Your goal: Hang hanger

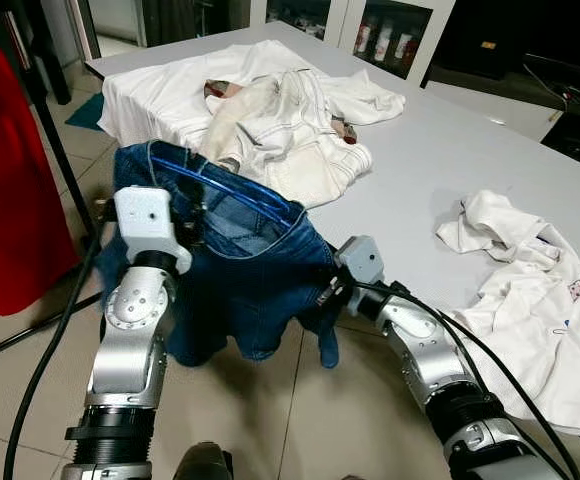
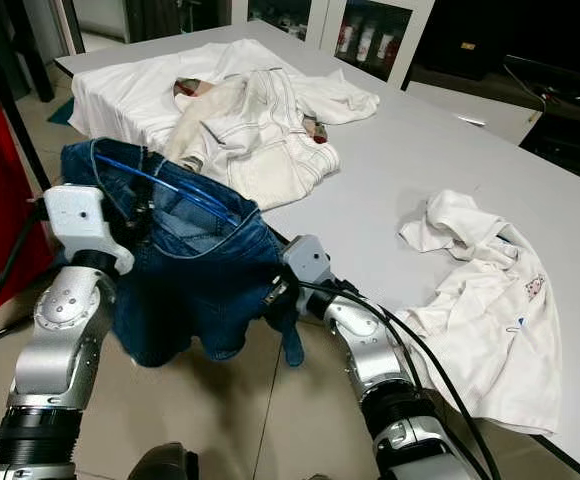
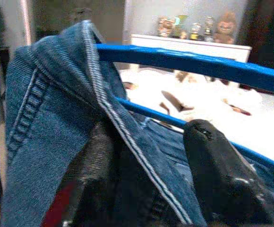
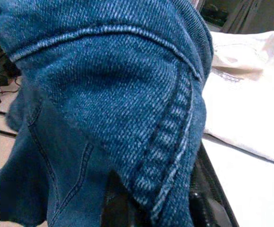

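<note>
One pair of blue denim jeans [image 1: 240,275] hangs between our two grippers, at the near left edge of the grey table [image 1: 440,150], its waistband stretched over one blue hanger [image 1: 232,190]. Our left gripper [image 3: 151,179] is open around the edge of the jeans at the left end of the waistband, one black finger [image 3: 222,175] on each side of the cloth. Our right gripper [image 1: 322,290] holds the right end of the waistband, its fingers closed on the denim fold. We count two heaps of pale clothing on the table: a white and cream pile [image 1: 270,105] just beyond the jeans and one white garment [image 1: 530,290] to the right. One red garment [image 1: 10,210] hangs to our far left beside a black rack pole [image 1: 55,140], close to the left arm.
</note>
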`<state>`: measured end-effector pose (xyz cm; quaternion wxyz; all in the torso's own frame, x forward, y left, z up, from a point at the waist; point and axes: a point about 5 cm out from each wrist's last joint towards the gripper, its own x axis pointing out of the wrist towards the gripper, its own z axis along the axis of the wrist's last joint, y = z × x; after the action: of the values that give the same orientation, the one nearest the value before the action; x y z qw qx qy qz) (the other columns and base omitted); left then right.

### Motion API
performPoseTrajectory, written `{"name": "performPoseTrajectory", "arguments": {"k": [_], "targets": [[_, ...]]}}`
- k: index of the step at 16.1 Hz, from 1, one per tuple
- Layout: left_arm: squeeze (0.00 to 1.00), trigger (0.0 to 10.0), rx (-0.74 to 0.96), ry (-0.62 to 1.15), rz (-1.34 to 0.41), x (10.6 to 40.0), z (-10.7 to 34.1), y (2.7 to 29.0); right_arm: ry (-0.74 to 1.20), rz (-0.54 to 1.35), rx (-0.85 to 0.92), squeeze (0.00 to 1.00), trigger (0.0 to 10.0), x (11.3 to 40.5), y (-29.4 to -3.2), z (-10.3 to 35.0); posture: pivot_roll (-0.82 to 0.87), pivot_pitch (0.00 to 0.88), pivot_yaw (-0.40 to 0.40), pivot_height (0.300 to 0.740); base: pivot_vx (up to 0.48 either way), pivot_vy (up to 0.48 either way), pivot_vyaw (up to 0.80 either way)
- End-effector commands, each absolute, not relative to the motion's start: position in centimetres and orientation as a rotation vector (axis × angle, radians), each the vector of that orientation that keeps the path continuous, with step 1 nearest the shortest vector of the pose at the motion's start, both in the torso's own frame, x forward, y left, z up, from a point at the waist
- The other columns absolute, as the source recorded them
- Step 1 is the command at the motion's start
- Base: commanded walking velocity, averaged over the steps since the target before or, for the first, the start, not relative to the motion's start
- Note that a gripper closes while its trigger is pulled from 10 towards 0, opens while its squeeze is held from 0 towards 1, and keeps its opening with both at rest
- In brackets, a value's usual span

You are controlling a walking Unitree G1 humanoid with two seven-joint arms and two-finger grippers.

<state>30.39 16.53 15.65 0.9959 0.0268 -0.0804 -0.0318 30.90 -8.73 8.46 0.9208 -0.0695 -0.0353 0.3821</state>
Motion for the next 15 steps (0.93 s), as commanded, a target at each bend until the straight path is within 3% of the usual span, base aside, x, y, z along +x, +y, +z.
{"name": "performPoseTrajectory", "arguments": {"k": [1,9,13,15], "targets": [[0.00,0.0,0.077,-0.167,-0.124,30.1,15.6,15.5,-0.116,0.769,-0.140,0.00,0.0,31.3,-9.1,9.3,0.20,0.017,-0.102,0.710,0.000,0.000,0.00],[0.00,0.0,0.101,-0.190,-0.125,29.9,15.8,15.7,-0.108,0.760,-0.138,0.00,0.0,31.4,-9.2,9.3,0.21,0.023,-0.105,0.710,0.000,0.000,0.00],[0.00,0.0,0.377,-0.323,-0.341,28.8,16.8,12.8,-0.069,0.710,-0.141,0.00,0.0,31.7,-9.7,8.8,0.21,0.025,-0.104,0.710,0.000,0.000,0.00],[0.00,0.0,0.436,-0.327,-0.412,28.3,16.3,11.9,-0.058,0.694,-0.150,0.00,0.0,31.9,-9.9,8.7,0.21,0.025,-0.104,0.710,0.000,0.000,0.00]]}}
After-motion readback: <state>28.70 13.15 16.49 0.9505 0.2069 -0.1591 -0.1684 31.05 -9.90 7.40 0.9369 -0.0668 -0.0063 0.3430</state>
